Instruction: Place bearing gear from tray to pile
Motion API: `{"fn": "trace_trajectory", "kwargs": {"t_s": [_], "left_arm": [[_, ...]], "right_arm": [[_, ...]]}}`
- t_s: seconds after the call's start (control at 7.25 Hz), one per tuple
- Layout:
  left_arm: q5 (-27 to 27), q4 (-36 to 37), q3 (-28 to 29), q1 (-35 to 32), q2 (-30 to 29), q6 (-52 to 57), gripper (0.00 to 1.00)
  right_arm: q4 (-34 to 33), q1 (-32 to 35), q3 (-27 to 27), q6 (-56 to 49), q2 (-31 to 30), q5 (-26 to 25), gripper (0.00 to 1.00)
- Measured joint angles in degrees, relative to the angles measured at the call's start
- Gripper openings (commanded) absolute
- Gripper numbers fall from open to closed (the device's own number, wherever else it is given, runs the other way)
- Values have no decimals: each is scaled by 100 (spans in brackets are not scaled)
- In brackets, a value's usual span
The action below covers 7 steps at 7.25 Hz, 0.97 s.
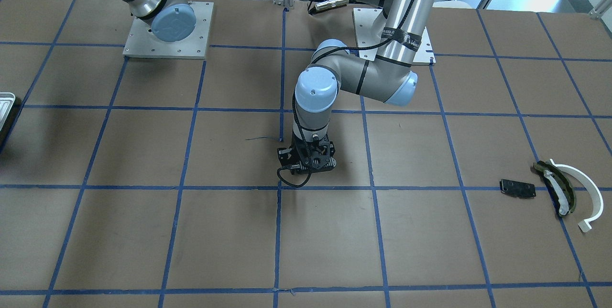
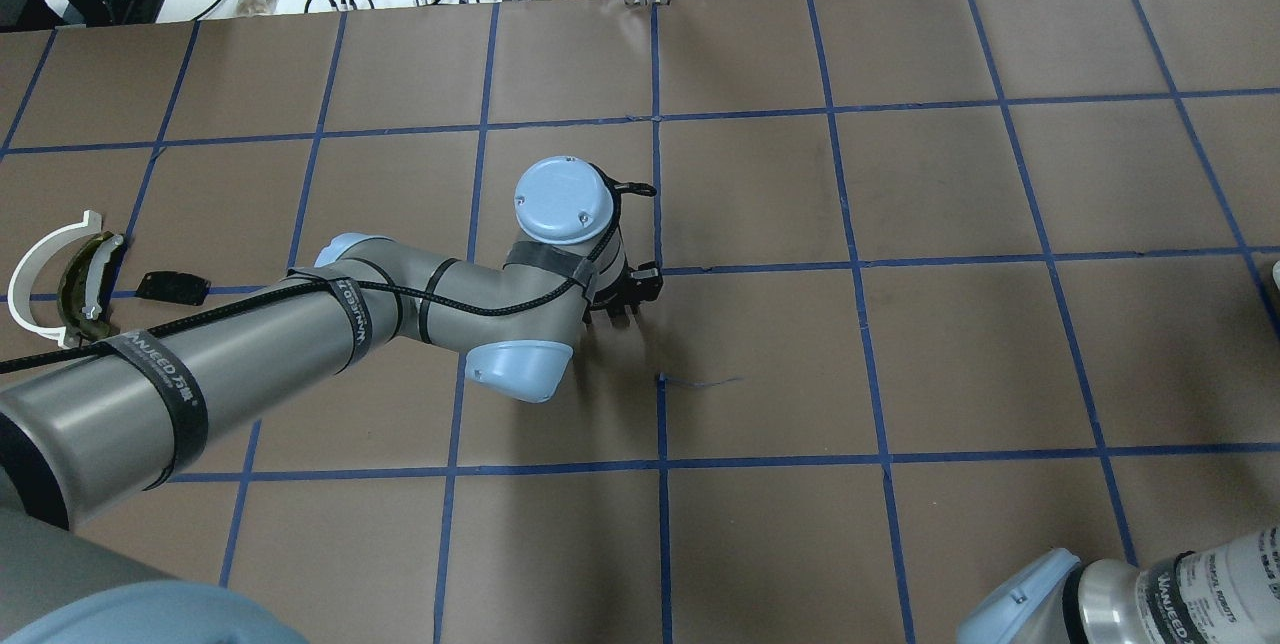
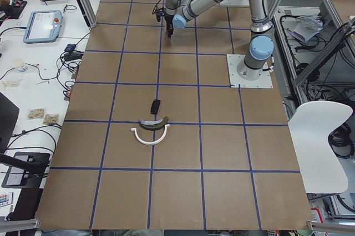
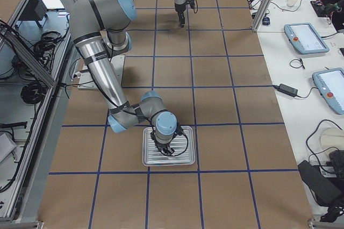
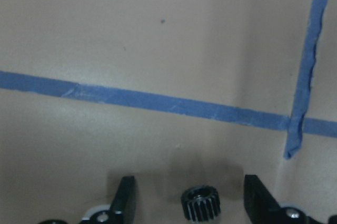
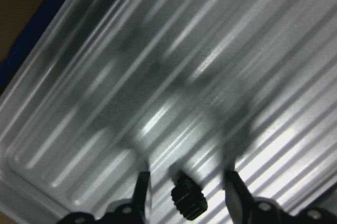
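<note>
Two small black bearing gears show. One (image 6: 188, 197) lies on the ridged silvery tray (image 6: 210, 50), between the fingers of my open right gripper (image 6: 188, 195), with gaps on both sides. The tray also shows in the exterior right view (image 4: 183, 159), under the right gripper (image 4: 165, 151). The other gear (image 5: 200, 203) lies on the brown paper mid-table, between the fingers of my open left gripper (image 5: 190, 200), untouched. The left gripper (image 2: 620, 309) points down. The pile is far from it: black plate (image 1: 518, 188), olive-green curved piece (image 1: 557, 186), white half-ring arc (image 1: 590, 193).
Blue tape lines grid the brown paper; two meet by the left gripper (image 5: 295, 124). The tray's end shows at the front view's left edge. The arms' base plates (image 1: 167, 30) stand at the robot's side. Tablets and cables (image 4: 306, 38) lie on side benches.
</note>
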Motion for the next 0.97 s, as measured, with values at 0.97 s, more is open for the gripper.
{"fn": "trace_trajectory", "kwargs": {"t_s": [0.97], "left_arm": [[104,-553,-264,1274,790,2212,0]], "right_arm": [[1135,723,-38,1140,-1365,77,0]]}}
